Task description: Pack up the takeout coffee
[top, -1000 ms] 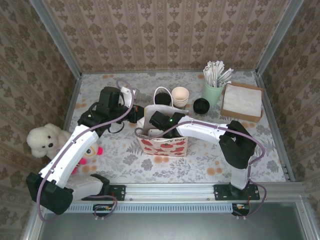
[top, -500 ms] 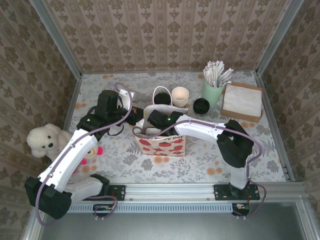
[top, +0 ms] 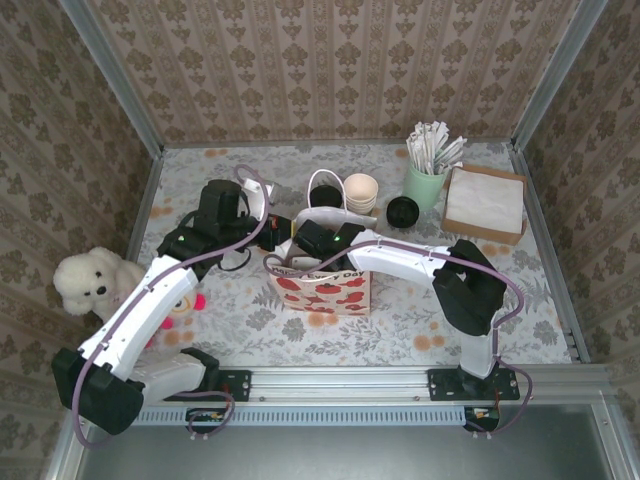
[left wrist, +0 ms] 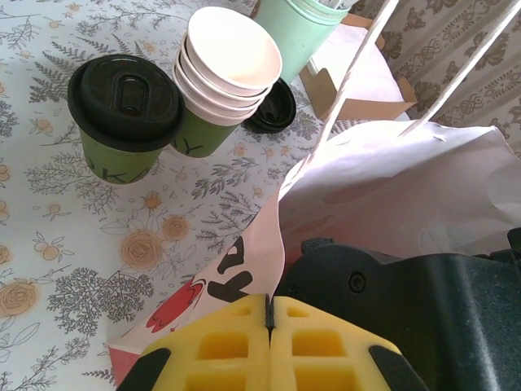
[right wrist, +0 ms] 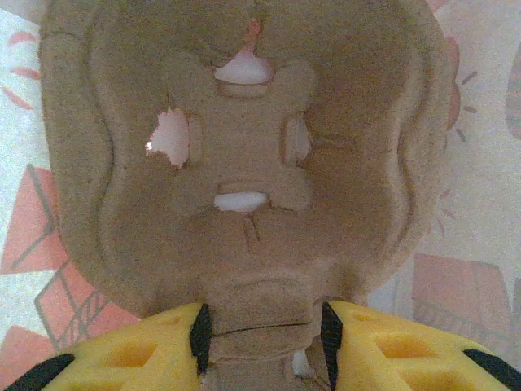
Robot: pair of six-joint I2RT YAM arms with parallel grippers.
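Observation:
The takeout coffee [left wrist: 124,114], a dark green cup with a black lid, stands on the table beyond the bag, left of the stacked cups; from above the takeout coffee [top: 322,197] sits inside the bag's handle loop. My left gripper [left wrist: 269,305] is shut on the rim of the white paper bag [left wrist: 407,187] with red print. The left gripper [top: 283,228] holds the bag [top: 325,290] at its left far corner. Inside the bag, my right gripper [right wrist: 260,330] holds a brown pulp cup carrier [right wrist: 244,155]. The right gripper [top: 312,240] reaches into the bag's mouth.
A stack of unlidded cups [top: 360,190], a loose black lid [top: 402,211], a mint cup of wrapped sticks [top: 425,185] and a box of napkins [top: 485,203] line the back right. A white plush toy [top: 85,280] lies at the left wall.
The right gripper with the carrier has shifted slightly to the left, together with the bag. The left gripper keeps its hold on the bag's rim and has nudged a little.

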